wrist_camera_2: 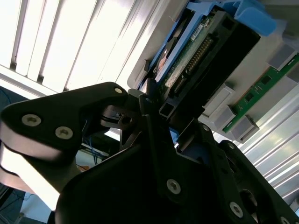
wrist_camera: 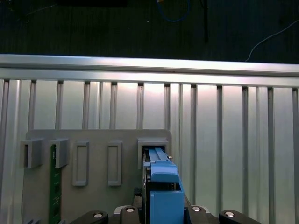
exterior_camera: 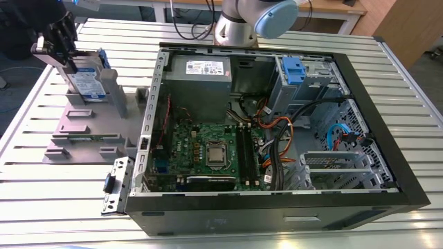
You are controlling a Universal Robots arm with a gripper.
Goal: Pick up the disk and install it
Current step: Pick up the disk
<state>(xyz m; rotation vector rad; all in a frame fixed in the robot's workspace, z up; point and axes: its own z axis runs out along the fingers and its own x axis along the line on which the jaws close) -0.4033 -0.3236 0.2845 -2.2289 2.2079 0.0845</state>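
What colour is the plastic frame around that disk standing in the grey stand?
Blue. The disk's frame shows best in the first wrist view.

disk (exterior_camera: 88, 82): white-blue label, blue bracket; stand (exterior_camera: 83, 127): grey

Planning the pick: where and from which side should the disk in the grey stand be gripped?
By its upper end, across the flat faces, from above: the disk stands on edge in the grey stand, lower end enclosed. The tool is at that top end.
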